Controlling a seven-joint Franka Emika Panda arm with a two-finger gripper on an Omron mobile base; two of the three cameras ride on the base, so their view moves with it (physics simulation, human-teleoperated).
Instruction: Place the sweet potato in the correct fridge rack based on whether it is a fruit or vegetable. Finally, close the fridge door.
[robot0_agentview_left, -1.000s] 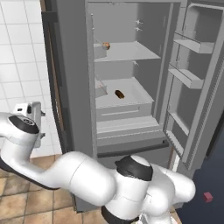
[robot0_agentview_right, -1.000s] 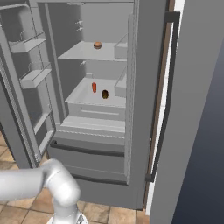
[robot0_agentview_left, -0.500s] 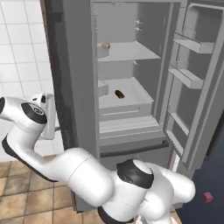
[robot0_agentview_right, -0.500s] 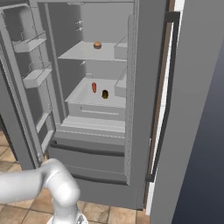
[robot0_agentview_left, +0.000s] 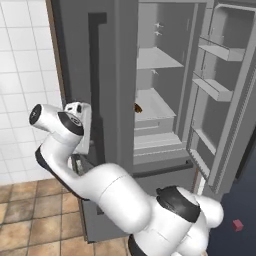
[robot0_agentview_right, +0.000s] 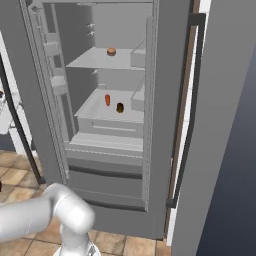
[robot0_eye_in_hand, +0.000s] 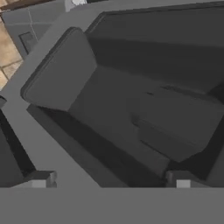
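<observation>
Standing open in both base views, the fridge (robot0_agentview_right: 165, 125) is the biggest thing here: grey carcass, pale interior, doors swung wide. In the left base view the left door (robot0_agentview_left: 90, 75) shows its outer face with a dark vertical handle, and the right door (robot0_agentview_left: 220, 100) shows its boxy bins. The white arm (robot0_agentview_left: 75, 165) reaches out to the left side of the fridge, its hand end lying close against the outer face of the left door, near the handle. Inside, the lower fridge rack (robot0_agentview_right: 107, 107) carries the sweet potato (robot0_agentview_right: 120, 107), a small dark lump, with a slim orange-red item (robot0_agentview_right: 107, 99) just beside it; a rounder orange-brown item (robot0_agentview_right: 111, 51) sits on the rack above. From the left base view a dark sliver (robot0_agentview_left: 137, 107) on the lower rack peeps past the door edge; it may be the sweet potato, too small to tell. Judgement: placing looks done, since the sweet potato rests on a rack and nothing is carried; the door-closing step is in hand. The gripper (robot0_eye_in_hand: 113, 177) has its two tips set wide apart, with nothing between them, facing dark grey moulded panels close up. Next move, I reckon: press the hand against the left door's outer face and sweep it shut, keeping contact flat, then deal with the right door.
</observation>
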